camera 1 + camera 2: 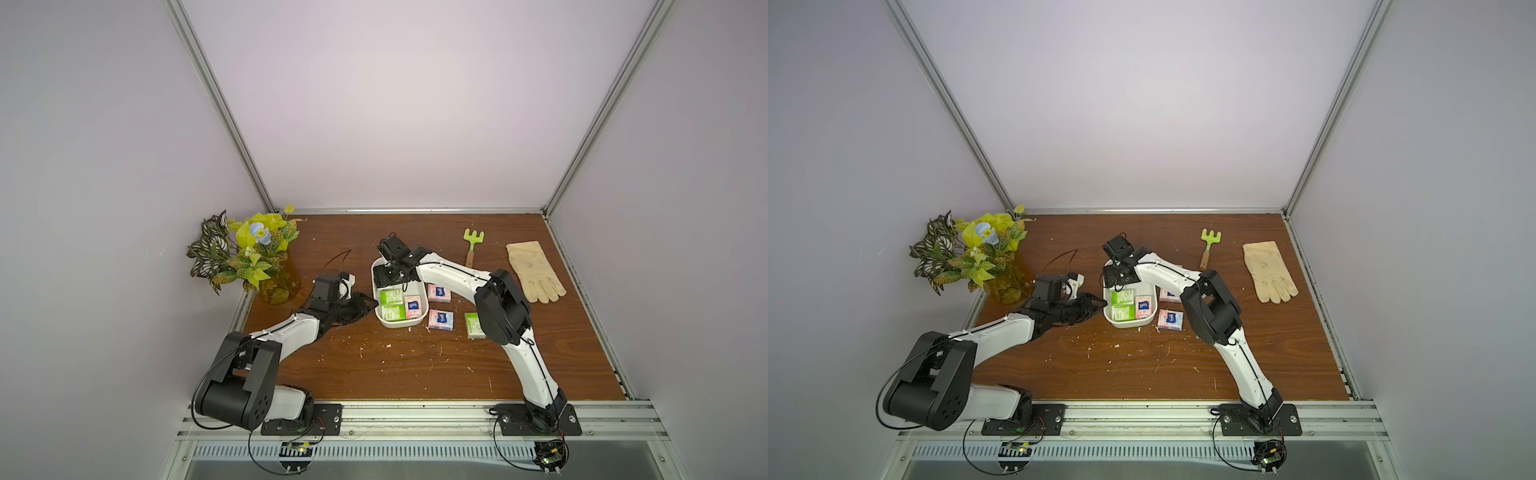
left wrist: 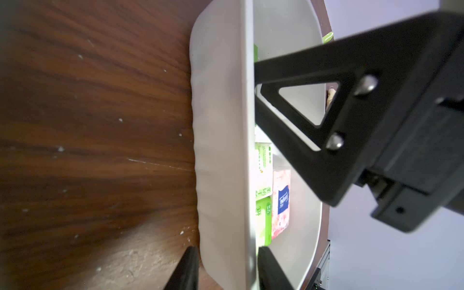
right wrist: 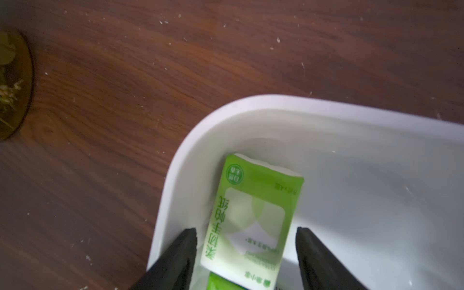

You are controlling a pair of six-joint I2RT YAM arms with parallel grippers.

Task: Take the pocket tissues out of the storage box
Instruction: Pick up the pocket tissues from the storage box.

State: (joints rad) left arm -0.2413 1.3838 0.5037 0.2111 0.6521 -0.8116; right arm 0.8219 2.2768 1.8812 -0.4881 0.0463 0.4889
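White storage box (image 1: 401,325), seemingly floral pink packet (image 2: 281,221)

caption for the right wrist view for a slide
Open right gripper straddles a light green tissue packet inside the white rounded plastic tub.

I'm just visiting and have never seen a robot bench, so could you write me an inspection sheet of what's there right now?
Surface: brown wooden table, scattered with white specks.
Job's things: white storage box holds boxed packets, green and pink; two loose pink packets and one loose green packet lie outside it on the table.
Clutter: plant in amber vase, green rake, cream glove.
Grippers: left gripper astride the box wall, grip unclear; right gripper open around a green packet inside the box.
Cables: black cables loop off the arms and bases.
Surroundings: pale walls, aluminium frame.
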